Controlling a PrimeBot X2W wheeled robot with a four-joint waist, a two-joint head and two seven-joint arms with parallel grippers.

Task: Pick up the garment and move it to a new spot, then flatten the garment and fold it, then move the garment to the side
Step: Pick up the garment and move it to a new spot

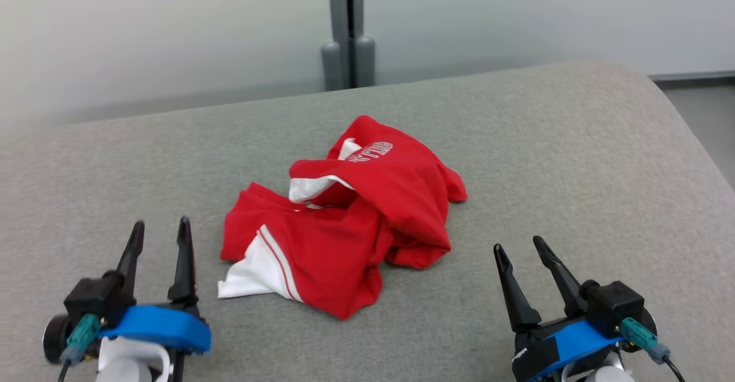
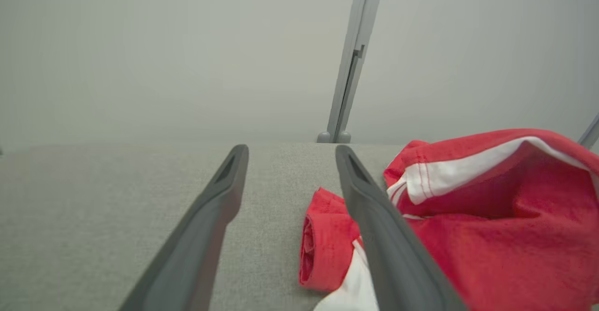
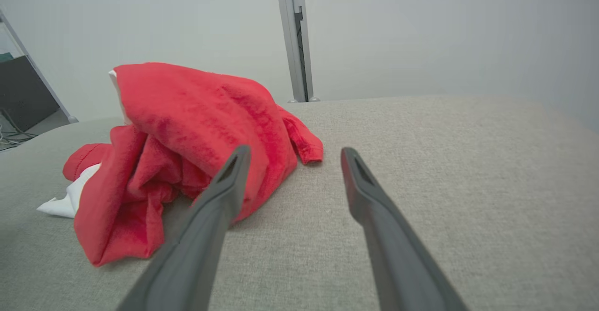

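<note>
We've got our left gripper (image 1: 161, 225) and right gripper (image 1: 518, 244) both spread wide and empty. Between them lies the crumpled red-and-white garment (image 1: 367, 221), touching neither, mid-way on the grey padded surface (image 1: 574, 158).

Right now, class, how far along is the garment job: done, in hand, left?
Nothing looks done: the red garment lies crumpled on the grey surface. In hand: nothing; the left gripper and right gripper sit open, apart from it. Left: pick up, move, flatten, fold, set aside.

Red-and-white garment (image 1: 367, 221) lies crumpled mid-surface, untouched.
</note>
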